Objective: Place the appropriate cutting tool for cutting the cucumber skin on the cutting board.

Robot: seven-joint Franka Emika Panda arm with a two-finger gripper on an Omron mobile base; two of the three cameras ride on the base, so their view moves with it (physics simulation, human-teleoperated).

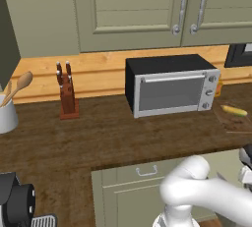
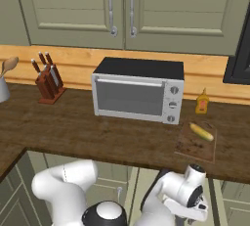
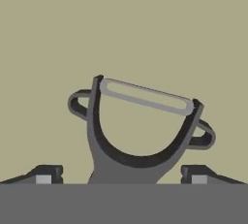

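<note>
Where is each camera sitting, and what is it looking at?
Left base view: behind the arm on its left, facing the counter, toaster oven and knife block; the white arm shows at lower right.
Right base view: behind on its right, same counter; the arm curls along the bottom.
Hand view: on the hand, looking along the tool at the peeler rising between its fingertips, against a plain olive surface.
Both base views share the cucumber lying on the cutting board.

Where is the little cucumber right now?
The cucumber is lying on the cutting board, on the right end of the wooden counter. It's just right of the toaster oven, with a small yellow bottle behind it by the wall.
</note>
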